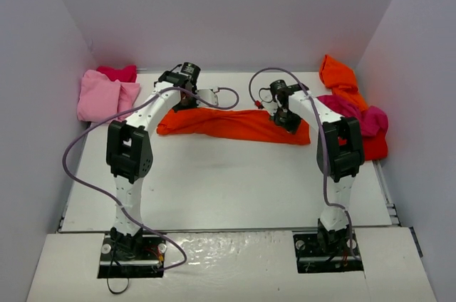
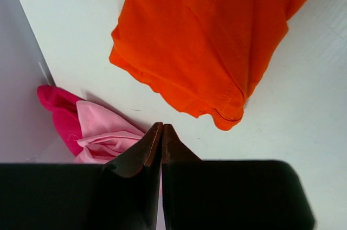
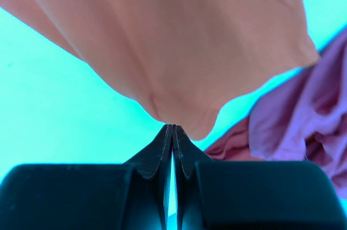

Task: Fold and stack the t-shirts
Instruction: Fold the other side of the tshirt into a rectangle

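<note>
From above, we see the orange shirt (image 1: 231,124) lying as a long, rumpled band across the far half of the table (image 1: 228,188), running left to right between the two arms. The left gripper (image 1: 187,100) sits at its left end and the right gripper (image 1: 288,120) over its right end. At the far left lies a pink shirt (image 1: 100,95) with a magenta shirt (image 1: 117,72) just behind it, touching. Against the right wall (image 1: 406,67) is a loose heap (image 1: 360,117) of orange, magenta and red cloth. In the left wrist view, the left gripper (image 2: 161,127) has its jaws pressed together with nothing between them. The orange shirt (image 2: 206,40) lies ahead of the tips, near but apart from them, with bare table (image 2: 70,24) in between. The pink shirt (image 2: 105,132) and magenta shirt (image 2: 54,105) lie off to the left, by the wall (image 2: 16,105). In the right wrist view, the right gripper (image 3: 172,128) is likewise closed, and the lower edge of the orange shirt (image 3: 173,34) comes right down to its tips. We cannot tell whether a bit of cloth is nipped there. The heap (image 3: 303,116) lies to the right, just beside the shirt.
</note>
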Available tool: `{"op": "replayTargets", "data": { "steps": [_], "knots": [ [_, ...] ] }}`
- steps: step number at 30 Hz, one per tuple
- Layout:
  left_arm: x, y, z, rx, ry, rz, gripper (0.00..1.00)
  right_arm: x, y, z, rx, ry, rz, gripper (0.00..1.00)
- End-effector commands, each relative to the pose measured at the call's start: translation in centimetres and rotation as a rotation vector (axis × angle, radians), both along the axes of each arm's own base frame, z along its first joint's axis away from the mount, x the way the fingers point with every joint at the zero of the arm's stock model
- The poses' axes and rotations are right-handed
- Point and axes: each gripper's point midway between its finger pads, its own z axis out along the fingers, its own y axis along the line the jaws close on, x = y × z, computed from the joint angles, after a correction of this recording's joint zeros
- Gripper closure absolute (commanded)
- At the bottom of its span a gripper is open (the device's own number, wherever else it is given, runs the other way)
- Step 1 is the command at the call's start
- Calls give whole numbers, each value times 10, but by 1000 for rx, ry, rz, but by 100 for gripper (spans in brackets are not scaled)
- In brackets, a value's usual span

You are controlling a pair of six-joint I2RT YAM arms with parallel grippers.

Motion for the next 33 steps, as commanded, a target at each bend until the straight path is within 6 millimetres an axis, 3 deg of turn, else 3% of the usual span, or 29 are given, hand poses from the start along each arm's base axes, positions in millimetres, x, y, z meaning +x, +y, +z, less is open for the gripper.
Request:
{"op": "replayTargets", "data": {
  "steps": [1,5,11,16,24,28,33],
  "knots": [
    [-12,-6,39,-115,-108,54,100,10,-9,50,0,-114,-28,98],
    [-21,-11,26,-147,-62,81,100,31,-8,43,26,-121,-51,100],
    [-25,-19,5,-142,-18,106,100,68,0,14,12,-100,-51,100],
    [-20,-31,-3,-134,-25,92,100,72,-3,-17,-22,-41,-48,100],
    [-19,-55,-51,-89,94,44,100,63,-4,-47,-8,32,-52,100],
    [-27,-55,-82,-72,230,17,100,66,-13,-52,-17,35,-71,100],
    [-36,-38,-110,-35,334,37,100,71,-29,-55,-43,28,-111,100]
  ]
}}
